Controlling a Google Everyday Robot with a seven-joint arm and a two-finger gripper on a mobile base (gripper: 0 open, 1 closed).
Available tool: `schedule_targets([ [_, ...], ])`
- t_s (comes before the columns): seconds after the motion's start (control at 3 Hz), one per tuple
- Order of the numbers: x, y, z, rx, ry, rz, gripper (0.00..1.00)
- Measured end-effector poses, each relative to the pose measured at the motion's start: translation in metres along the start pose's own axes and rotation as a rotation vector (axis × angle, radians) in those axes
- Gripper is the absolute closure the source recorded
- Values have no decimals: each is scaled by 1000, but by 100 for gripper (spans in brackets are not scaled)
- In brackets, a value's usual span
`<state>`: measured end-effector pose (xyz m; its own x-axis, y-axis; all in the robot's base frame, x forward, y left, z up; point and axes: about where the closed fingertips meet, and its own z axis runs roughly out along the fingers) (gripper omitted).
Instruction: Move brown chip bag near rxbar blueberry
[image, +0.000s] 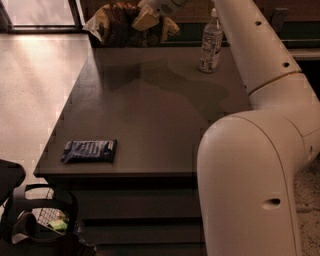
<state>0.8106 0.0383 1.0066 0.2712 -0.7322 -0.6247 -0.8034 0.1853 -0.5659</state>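
The brown chip bag (117, 24) hangs in the air above the far edge of the dark table (160, 125), its shadow lying on the tabletop below. My gripper (146, 19) is at the top of the view, shut on the bag's right side. The rxbar blueberry (90, 151), a flat navy wrapper, lies near the table's front left corner, far from the bag and the gripper.
A clear water bottle (210, 42) stands at the back right of the table. My large white arm (260, 150) fills the right side. A dark frame with a wire basket (40, 220) sits on the floor at the lower left.
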Motion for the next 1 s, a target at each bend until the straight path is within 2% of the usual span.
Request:
schedule_targets([
  [0.67,-47,41,-25,8,39,22,100],
  [1.0,-82,74,-54,25,83,36,100],
])
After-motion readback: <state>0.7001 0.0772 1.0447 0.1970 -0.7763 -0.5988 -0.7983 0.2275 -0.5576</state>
